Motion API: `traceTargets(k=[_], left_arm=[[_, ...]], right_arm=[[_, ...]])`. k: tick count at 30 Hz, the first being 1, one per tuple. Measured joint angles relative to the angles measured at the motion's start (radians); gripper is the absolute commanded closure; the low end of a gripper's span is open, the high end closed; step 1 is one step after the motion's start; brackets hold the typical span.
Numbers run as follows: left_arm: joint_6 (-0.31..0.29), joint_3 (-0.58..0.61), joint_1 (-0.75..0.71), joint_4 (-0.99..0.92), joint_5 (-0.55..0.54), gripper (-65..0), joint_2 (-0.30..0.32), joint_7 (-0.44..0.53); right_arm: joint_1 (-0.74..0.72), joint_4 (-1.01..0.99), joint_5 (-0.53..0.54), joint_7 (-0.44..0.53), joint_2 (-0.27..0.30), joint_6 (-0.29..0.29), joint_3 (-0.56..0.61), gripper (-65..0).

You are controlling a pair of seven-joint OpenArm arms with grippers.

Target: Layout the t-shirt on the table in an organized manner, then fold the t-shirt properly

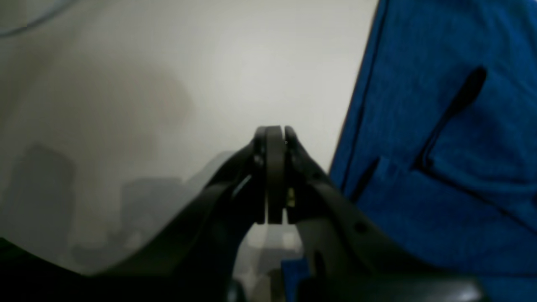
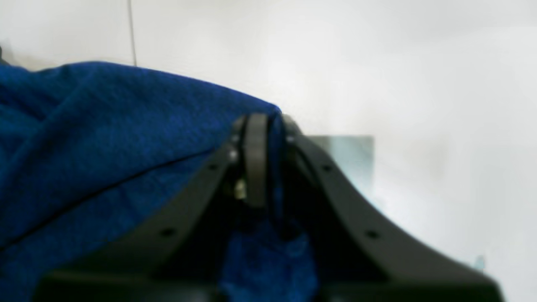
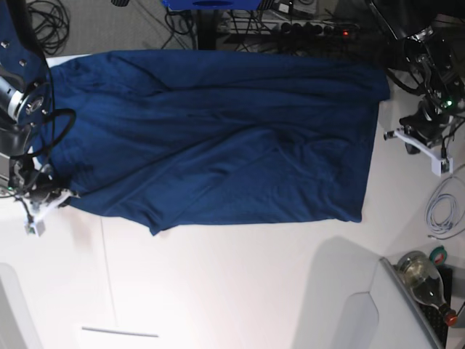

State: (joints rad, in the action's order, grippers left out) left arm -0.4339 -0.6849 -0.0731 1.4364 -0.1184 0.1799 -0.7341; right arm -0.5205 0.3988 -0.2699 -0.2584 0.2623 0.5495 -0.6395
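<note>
Lying spread out with some folds: navy t-shirt (image 3: 218, 138) across table (image 3: 240, 291).

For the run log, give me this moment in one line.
t-shirt: spread on table | right gripper: shut on t-shirt edge | left gripper: shut, empty

Black cables (image 3: 47, 18) are lying coiled on the floor at 11 o'clock. Power strip (image 3: 290, 27) is sitting at 12 to 1 o'clock. White cable (image 3: 443, 211) is looping at 3 o'clock. Glass bottle (image 3: 423, 280) is lying at 4 o'clock, green tape roll (image 3: 438, 255) sitting just beside it.
</note>
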Motion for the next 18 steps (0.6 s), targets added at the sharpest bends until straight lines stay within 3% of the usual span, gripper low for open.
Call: traceTargets(k=[6, 7, 10, 12, 15, 18], left_arm=[[-0.011, 0.152, 0.094, -0.029, -0.019, 0.0, 0.029, 0.011], [-0.011, 0.158, 0.119, -0.058, -0.018, -3.6, 0.031, 0.010], [-0.001, 0.158, 0.201, -0.167, -0.009, -24.5, 0.040, 0.008], [-0.001, 0.161, 0.257, -0.256, -0.007, -34.7, 0.042, 0.008], [-0.001, 0.161, 0.325, -0.365, -0.011, -41.5, 0.035, 0.012], [0.000, 0.164, 0.375, -0.479, -0.010, -41.1, 0.040, 0.095]], right_arm=[[-0.014, 0.012, 0.000, -0.036, 0.000, 0.003, 0.000, -0.2], [-0.009, 0.032, 0.000, -0.053, 0.000, 0.020, 0.000, -0.2], [0.018, 0.138, -0.001, -0.088, -0.011, 0.094, -0.007, -0.2], [0.047, 0.245, -0.001, -0.121, -0.038, 0.133, -0.005, -0.2], [0.103, 0.395, 0.002, -0.177, -0.085, 0.141, -0.002, -0.2], [0.153, 0.506, 0.000, -0.194, -0.113, 0.144, 0.013, -0.2]])
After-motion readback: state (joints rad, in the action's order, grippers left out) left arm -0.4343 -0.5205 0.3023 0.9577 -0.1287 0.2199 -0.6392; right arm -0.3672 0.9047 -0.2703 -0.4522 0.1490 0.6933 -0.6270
